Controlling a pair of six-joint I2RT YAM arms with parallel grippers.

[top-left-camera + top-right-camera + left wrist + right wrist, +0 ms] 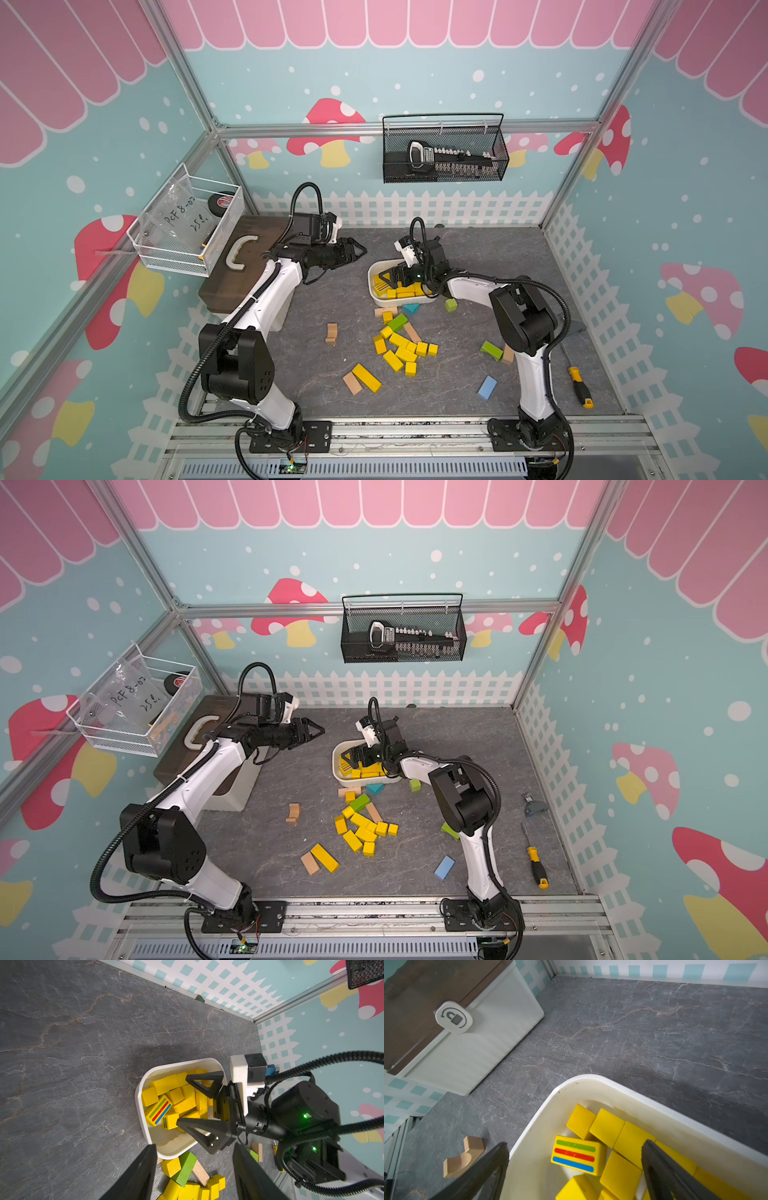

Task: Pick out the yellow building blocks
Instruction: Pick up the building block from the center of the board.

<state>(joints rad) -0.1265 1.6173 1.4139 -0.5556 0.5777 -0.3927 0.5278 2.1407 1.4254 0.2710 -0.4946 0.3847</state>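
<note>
A white tub (371, 286) (335, 766) (138, 1101) (591, 1078) holds several yellow building blocks (405, 289) (166, 1084) (606, 1126). One of them has green, red and blue stripes (159, 1110) (576, 1154). More yellow blocks (401, 347) (363, 829) (191, 1188) lie loose on the floor in front of the tub. A longer yellow bar (366, 377) lies nearer still. My right gripper (392, 279) (182, 1100) (575, 1144) hangs open over the tub, nothing between its fingers. My left gripper (360, 252) (318, 731) (194, 1147) is raised left of the tub, open and empty.
Green (398, 322) (451, 304), tan (331, 333) (352, 383), teal (411, 308) and blue (487, 387) blocks lie among the yellow ones. A brown-lidded white box (241, 266) (467, 1053) stands at back left. A screwdriver (579, 386) lies at right. Wire baskets (444, 153) hang on the walls.
</note>
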